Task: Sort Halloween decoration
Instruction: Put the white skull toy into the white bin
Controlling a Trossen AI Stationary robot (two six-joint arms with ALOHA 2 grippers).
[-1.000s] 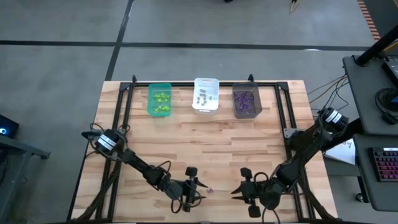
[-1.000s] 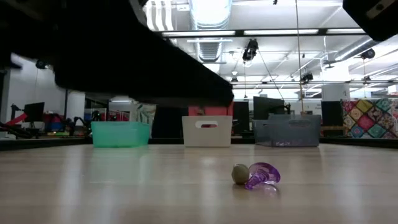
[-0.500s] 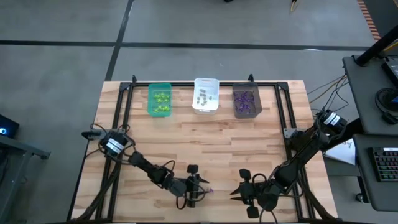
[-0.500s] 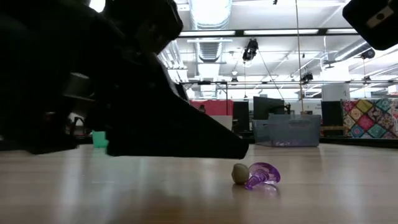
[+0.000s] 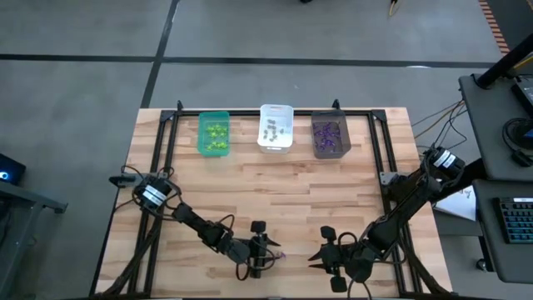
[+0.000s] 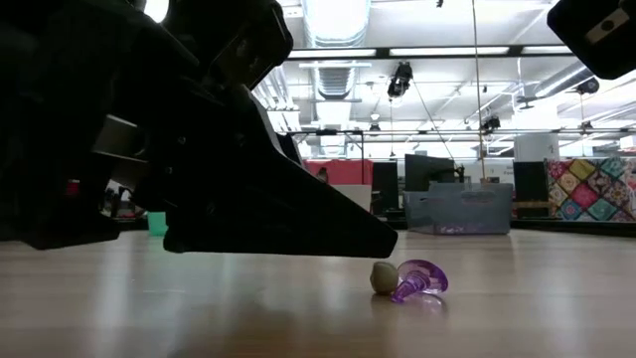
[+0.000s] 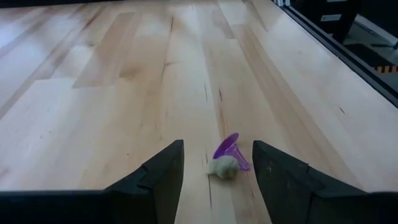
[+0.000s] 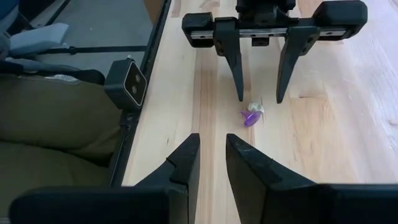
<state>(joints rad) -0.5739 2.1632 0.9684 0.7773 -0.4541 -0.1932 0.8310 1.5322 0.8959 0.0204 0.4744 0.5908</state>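
A purple cone-shaped trinket and a small greyish ball lie touching each other on the wood near the table's near edge. My left gripper is open and low over the table. Its fingertips stop just short of the pair, one on either side of the line to it; in the left wrist view the pair shows between the fingers. My right gripper waits nearly closed to the pair's right, pointing at it.
Three bins stand in a row at the far edge: green, white and dark grey, each with trinkets inside. A black frame rail runs along the table's sides. Bare wood lies between the grippers and the bins.
My left gripper has come down close to the table and moved a little to the right toward the purple and greyish pair, staying open; for the last half second it has held still. The pair has not moved.
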